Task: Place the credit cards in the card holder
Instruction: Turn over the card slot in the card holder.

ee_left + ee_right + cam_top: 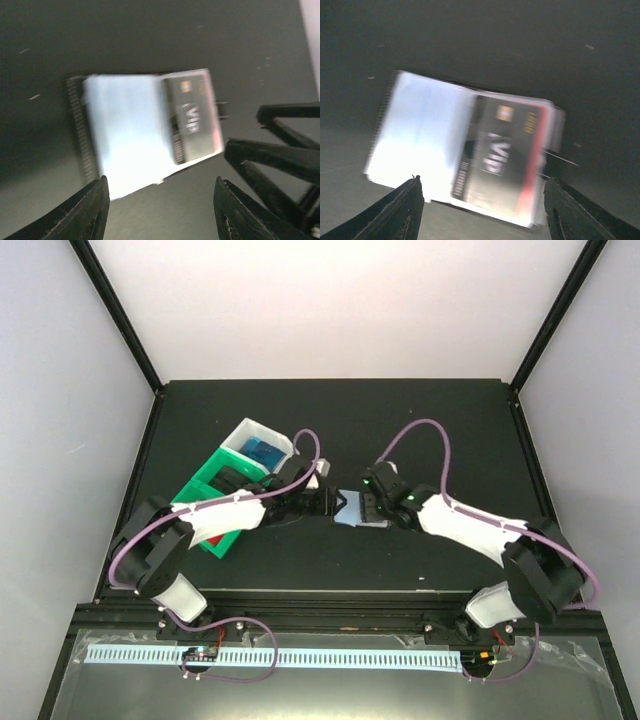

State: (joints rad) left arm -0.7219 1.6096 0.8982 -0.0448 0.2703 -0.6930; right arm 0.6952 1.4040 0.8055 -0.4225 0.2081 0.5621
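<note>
The card holder (352, 512) lies open on the black table between my two grippers, its light blue inside up (125, 130) (420, 135). A black credit card marked VIP with a red edge (192, 117) (500, 155) lies on one half of it; blur hides whether it sits in a pocket. My left gripper (326, 502) (160, 207) is open just off the holder's left side, with nothing between its fingers. My right gripper (374, 506) (482, 212) is open at the holder's right side, also holding nothing. Its dark fingers (280, 150) show in the left wrist view.
A green plastic tray (205, 485) lies left of the holder, partly under my left arm, with something red (213, 537) at its near end. Behind it a white tray (243, 432) holds a blue card (265, 450). The enclosure walls stand close on both sides.
</note>
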